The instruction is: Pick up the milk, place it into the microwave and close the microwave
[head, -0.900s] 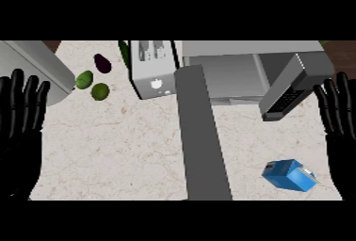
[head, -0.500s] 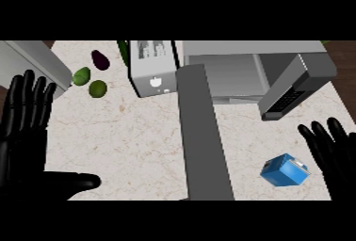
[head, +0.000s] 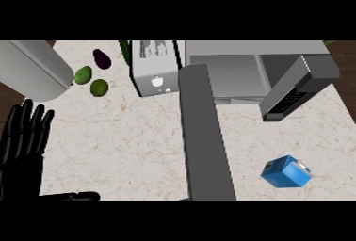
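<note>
The milk (head: pixel 285 172) is a small blue carton lying on the speckled counter (head: pixel 125 141) at the lower right, with nothing touching it. At the back, the grey microwave (head: pixel 230 70) stands with its cavity showing and a dark-faced panel (head: pixel 295 92) swung out to its right. A long grey slab (head: pixel 205 136) runs from the microwave's front down to the view's lower edge, left of the milk. My left hand (head: pixel 24 146) rests open at the left edge, fingers up and thumb out low, far from the carton. My right hand does not show.
A pale toaster (head: pixel 156 70) stands left of the microwave. Beside it lie a dark eggplant (head: pixel 102 59) and two green fruits (head: pixel 91 81). A big grey rounded object (head: pixel 31 68) fills the upper left corner. The counter runs past the milk to the view's right edge.
My right hand has slid down along the right edge and left the view. My left hand has sunk lower and its thumb now shows. The milk has not moved.
</note>
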